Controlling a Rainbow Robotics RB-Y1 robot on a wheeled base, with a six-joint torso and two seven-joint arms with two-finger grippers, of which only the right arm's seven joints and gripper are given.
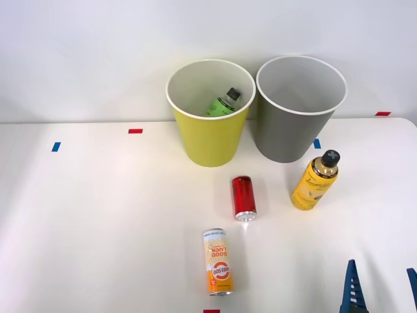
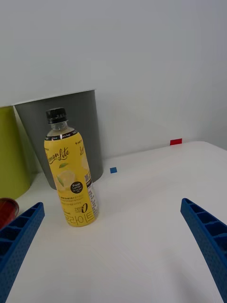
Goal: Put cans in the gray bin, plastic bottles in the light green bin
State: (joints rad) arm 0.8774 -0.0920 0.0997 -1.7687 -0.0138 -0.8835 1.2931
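Observation:
The yellow lemon bottle stands upright in front of the gray bin. A green-label bottle lies inside the light green bin, which stands left of the gray one. On the table in front of the bins lie the red can and, nearer, the orange-and-cream can. My right gripper is open at the table's near right, empty, some way short of the yellow bottle.
Small red and blue tape marks dot the white table. A white wall rises right behind the bins.

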